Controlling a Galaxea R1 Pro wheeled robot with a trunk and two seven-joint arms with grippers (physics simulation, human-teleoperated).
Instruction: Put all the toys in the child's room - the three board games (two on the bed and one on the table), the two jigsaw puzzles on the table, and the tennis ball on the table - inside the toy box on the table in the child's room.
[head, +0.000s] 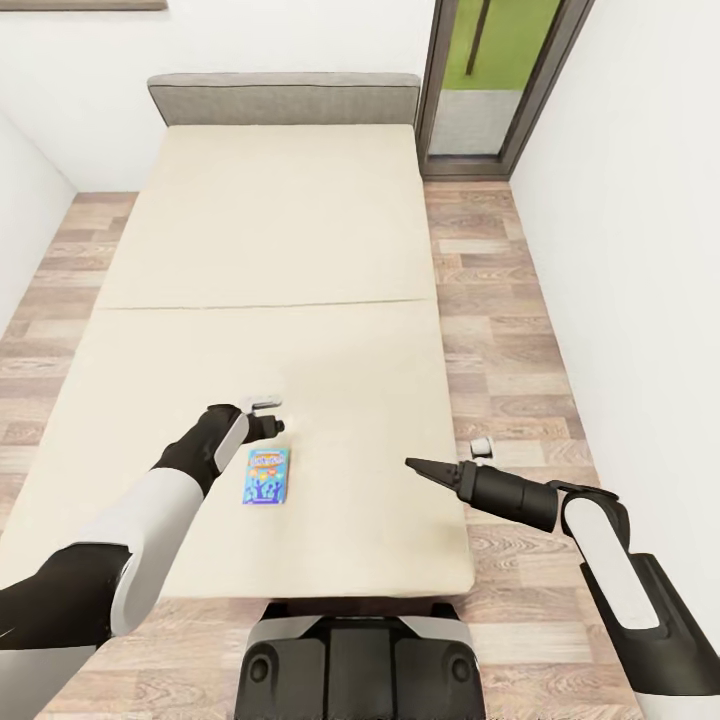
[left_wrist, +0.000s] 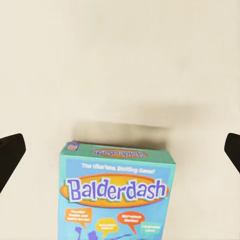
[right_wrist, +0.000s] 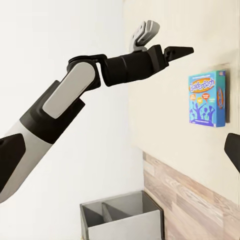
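At the bottom centre of the head view sits the robot's dark base (head: 360, 665), right against the near edge of the bed (head: 270, 250), whose beige mattress runs up the frame to a grey headboard (head: 284, 98) near the top. Low and left of centre on the mattress lies the small blue board game (head: 266, 476), flat, with its printed face up; the left wrist view shows the same box (left_wrist: 119, 192) lying on the beige surface with the word "Balderdash" across it. The left gripper (head: 276, 425) hangs just above and beside the far end of the box, not touching it; in the left wrist view its two dark fingertips (left_wrist: 10, 155) show at the opposite side edges of the frame, spread wide, with nothing between them but the mattress and the box below. The right gripper (head: 415, 465) is at the lower right of the head view, over the right edge of the mattress and well apart from the box, its dark fingers coming to one narrow point; whether they are pressed fully together I cannot tell, and it holds nothing visible. The right wrist view takes in the left arm (right_wrist: 60, 110) and the box (right_wrist: 207, 99). Wood-plank floor (head: 500, 330) flanks the bed on both sides, and a tall dark-framed window (head: 500, 80) stands at the upper right, beside the headboard, between white walls.
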